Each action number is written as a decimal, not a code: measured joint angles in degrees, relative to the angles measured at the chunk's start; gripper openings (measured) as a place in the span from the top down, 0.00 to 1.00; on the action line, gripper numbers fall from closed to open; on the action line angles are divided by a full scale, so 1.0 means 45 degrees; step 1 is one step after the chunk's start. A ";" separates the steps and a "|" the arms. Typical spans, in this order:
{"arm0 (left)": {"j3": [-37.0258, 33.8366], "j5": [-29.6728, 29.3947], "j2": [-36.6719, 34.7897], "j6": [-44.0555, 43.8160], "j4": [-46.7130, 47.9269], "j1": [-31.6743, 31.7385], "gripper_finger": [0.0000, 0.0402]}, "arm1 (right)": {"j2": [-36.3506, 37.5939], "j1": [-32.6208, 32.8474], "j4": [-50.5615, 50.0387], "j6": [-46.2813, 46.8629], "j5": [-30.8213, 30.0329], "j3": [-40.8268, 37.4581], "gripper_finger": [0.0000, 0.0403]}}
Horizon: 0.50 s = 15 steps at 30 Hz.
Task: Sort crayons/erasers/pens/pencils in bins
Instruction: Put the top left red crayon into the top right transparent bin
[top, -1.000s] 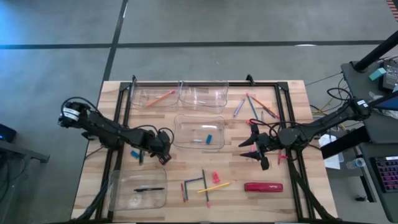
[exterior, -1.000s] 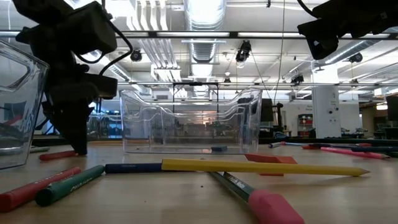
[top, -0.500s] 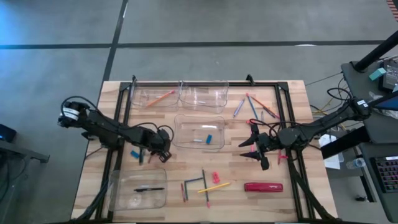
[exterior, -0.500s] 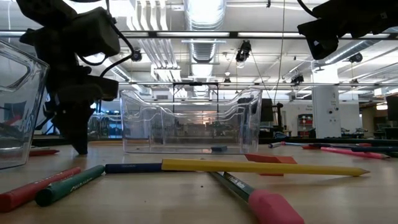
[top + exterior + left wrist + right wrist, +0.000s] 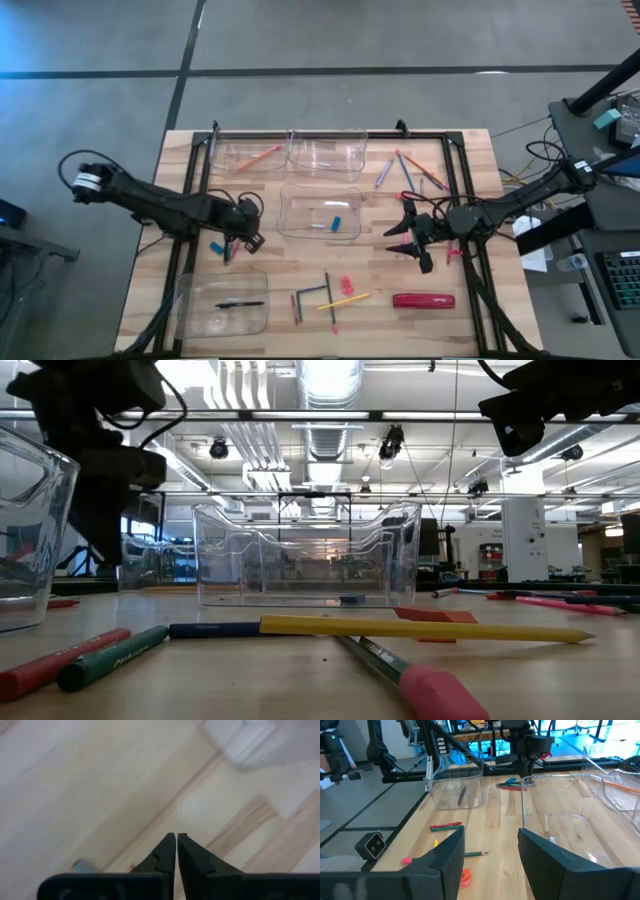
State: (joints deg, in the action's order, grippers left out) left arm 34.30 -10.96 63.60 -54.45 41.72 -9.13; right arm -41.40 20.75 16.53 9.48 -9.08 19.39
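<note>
My left gripper [image 5: 247,233] is shut and empty, above the bare wood between the centre bin [image 5: 320,212] and the near left bin [image 5: 222,303]. Its tips also show in the left wrist view [image 5: 176,836] and in the low view [image 5: 105,555]. My right gripper [image 5: 408,240] is open and empty to the right of the centre bin; it also shows in its wrist view [image 5: 487,845]. A yellow pencil [image 5: 345,298] lies with red, green and dark sticks [image 5: 312,300] near the front edge. A small pink eraser [image 5: 347,285] lies beside them.
Two more clear bins stand at the far edge: one [image 5: 245,155] with an orange pencil, one [image 5: 327,155] beside it. Several pens [image 5: 405,170] lie at the far right. A red oblong object [image 5: 423,299] lies at the near right. A blue piece [image 5: 215,246] lies by my left gripper.
My left gripper has risen from the table top and drawn back toward the table's left and far side, closing fully. My right arm has kept still.
</note>
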 joint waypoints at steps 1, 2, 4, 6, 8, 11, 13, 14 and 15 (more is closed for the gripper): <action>-0.0052 0.0005 -0.0148 -0.0152 0.0325 0.0000 0.96 | -0.0002 0.0000 0.0002 0.0005 0.0000 0.0003 0.57; -0.0092 0.0009 -0.0265 -0.0249 0.0617 0.0000 0.94 | -0.0002 0.0000 0.0002 0.0009 0.0000 0.0003 0.57; -0.0213 0.0257 -0.0391 -0.0478 0.1063 0.0002 0.89 | -0.0002 0.0000 0.0002 0.0009 -0.0004 -0.0002 0.57; -0.0385 0.0626 -0.0349 -0.0502 0.1301 -0.0009 0.82 | -0.0002 0.0002 0.0001 0.0005 -0.0005 -0.0002 0.57; -0.0534 0.0788 -0.0195 -0.0511 0.1266 -0.0059 0.75 | -0.0002 0.0000 0.0002 0.0005 -0.0002 -0.0002 0.57; -0.0582 0.1002 0.0261 -0.0521 0.1226 -0.0078 0.65 | -0.0002 0.0000 0.0005 0.0005 -0.0005 -0.0002 0.57; -0.0570 0.1046 0.0622 -0.0526 0.1192 -0.0083 0.60 | -0.0002 0.0000 0.0006 0.0005 -0.0005 -0.0002 0.57; -0.0554 0.1049 0.0821 -0.0527 0.1152 -0.0083 0.58 | -0.0001 0.0000 0.0002 0.0005 -0.0005 -0.0002 0.57; -0.0543 0.1075 0.1034 -0.0526 0.1085 -0.0082 0.57 | -0.0002 0.0000 0.0002 0.0005 -0.0005 -0.0002 0.57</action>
State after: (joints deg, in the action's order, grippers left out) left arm 31.86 -6.12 68.25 -56.82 46.60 -9.49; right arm -41.41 20.75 16.53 9.50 -9.10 19.38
